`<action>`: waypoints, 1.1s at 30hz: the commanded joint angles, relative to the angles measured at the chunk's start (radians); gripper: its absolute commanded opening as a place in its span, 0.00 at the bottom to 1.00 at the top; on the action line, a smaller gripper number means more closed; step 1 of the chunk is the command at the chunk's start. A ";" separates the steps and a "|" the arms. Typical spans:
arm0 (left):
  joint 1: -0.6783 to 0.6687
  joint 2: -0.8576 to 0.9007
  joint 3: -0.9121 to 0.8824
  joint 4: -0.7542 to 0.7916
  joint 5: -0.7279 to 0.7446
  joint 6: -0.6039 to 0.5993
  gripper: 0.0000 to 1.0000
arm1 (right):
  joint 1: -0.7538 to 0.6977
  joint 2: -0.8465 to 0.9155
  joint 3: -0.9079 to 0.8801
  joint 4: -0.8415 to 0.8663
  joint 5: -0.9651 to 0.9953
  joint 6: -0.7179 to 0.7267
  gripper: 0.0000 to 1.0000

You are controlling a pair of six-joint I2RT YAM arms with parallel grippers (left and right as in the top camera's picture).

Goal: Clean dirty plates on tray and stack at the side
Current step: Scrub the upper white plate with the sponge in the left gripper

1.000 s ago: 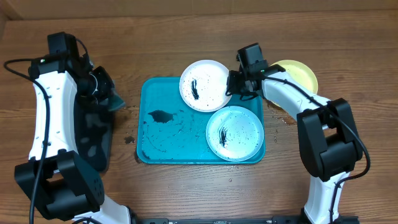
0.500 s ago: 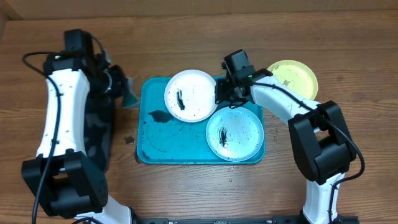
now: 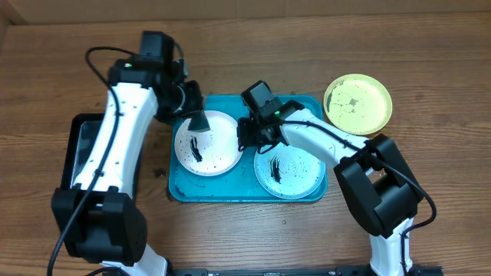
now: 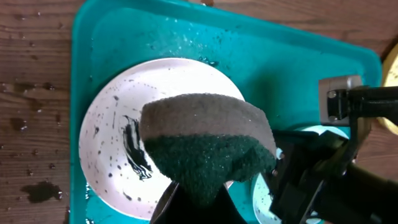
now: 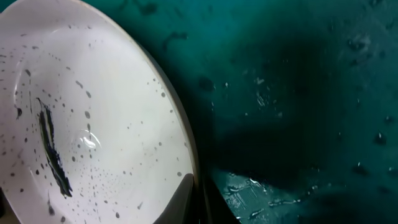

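Overhead
- white plate (image 3: 211,153): on the left half of the tray (image 3: 230,192), black smear and specks on its centre
- teal-rimmed plate (image 3: 289,170): on the tray's right half, just beside the white plate, black smear in the middle
- yellow-rimmed plate (image 3: 357,103): off the tray, on the counter (image 3: 430,61) to the right
- left tool (image 3: 196,116): clamped on a sponge (image 3: 199,124) above the white plate's far edge
- right tool (image 3: 245,139): at the white plate's right rim
- counter: brown wood boards, dark wet spots by the tray's left edge
- black tray (image 3: 77,146): left on the counter, partly under the left arm

Left wrist
- sponge: grey layer over dark green scrub, hides the white plate's right side; contact with the plate cannot be told
- tray: turquoise, wet droplets
- in the way: right arm (image 4: 348,106), black, crosses the right side

Right wrist
- white plate: rim runs between the tool's fingers, clamped
- tray: dark, wet, puddled beside the rim
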 commanded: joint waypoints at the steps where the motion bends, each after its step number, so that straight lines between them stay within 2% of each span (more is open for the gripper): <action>1: -0.033 0.063 -0.003 -0.005 -0.053 -0.049 0.05 | -0.001 0.005 0.013 -0.004 0.048 0.038 0.04; 7: -0.071 0.188 -0.003 -0.014 -0.043 -0.100 0.04 | -0.002 0.005 0.013 -0.016 0.048 0.038 0.04; 10: -0.072 0.248 -0.003 -0.016 0.011 -0.100 0.04 | -0.002 0.005 0.013 -0.015 0.048 0.038 0.04; 20: -0.070 0.410 -0.003 -0.011 -0.019 -0.071 0.04 | -0.002 0.005 0.013 -0.012 0.048 0.038 0.04; 24: -0.070 0.446 -0.003 -0.041 -0.195 -0.079 0.04 | -0.006 0.005 0.013 -0.012 0.048 0.037 0.04; 31: -0.070 0.450 0.007 -0.113 -0.629 -0.187 0.04 | -0.016 0.005 0.013 -0.015 0.048 0.034 0.04; 33: -0.070 0.450 0.021 -0.136 -0.689 -0.215 0.04 | -0.016 0.005 0.013 -0.015 0.049 0.034 0.04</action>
